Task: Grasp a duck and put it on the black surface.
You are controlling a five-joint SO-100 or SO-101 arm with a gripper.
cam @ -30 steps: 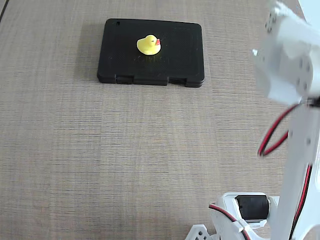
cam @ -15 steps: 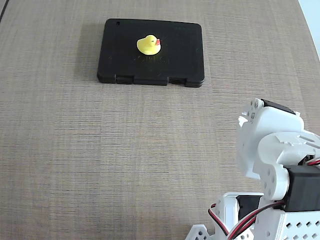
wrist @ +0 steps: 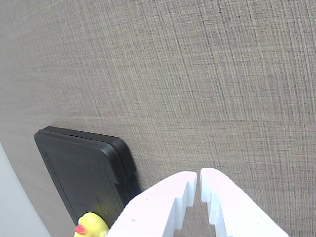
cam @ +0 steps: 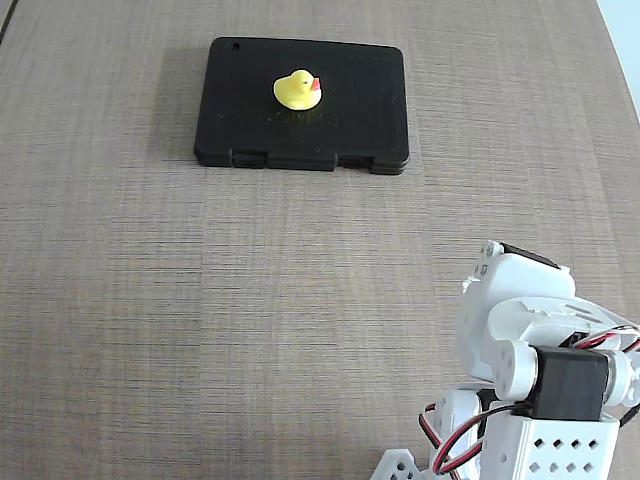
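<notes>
the duck (cam: 297, 90) sits upright on the slab (cam: 360, 110), a little toward the slab's far edge and near its middle, beak pointing to the right in the fixed view. the slab lies flat near the far edge of the table (cam: 200, 300), its long axis running parallel to that edge and its notched side facing the near edge. the arm (cam: 530, 370) is folded up at the near right corner, well apart from both. in the wrist view the gripper (wrist: 199, 174) shows two white fingers with only a thin slit between the tips, so the jaws are all but pressed together and hold nothing. from the jaws, the duck (wrist: 90, 226) lies off to the lower left of the wrist view, on the slab (wrist: 74, 173), with bare table between. judged from how things lie, the placing looks done: the duck rests on the black surface and the arm sits tucked low over its base, the gripper angled down toward the tabletop. no further reach seems called for.
</notes>
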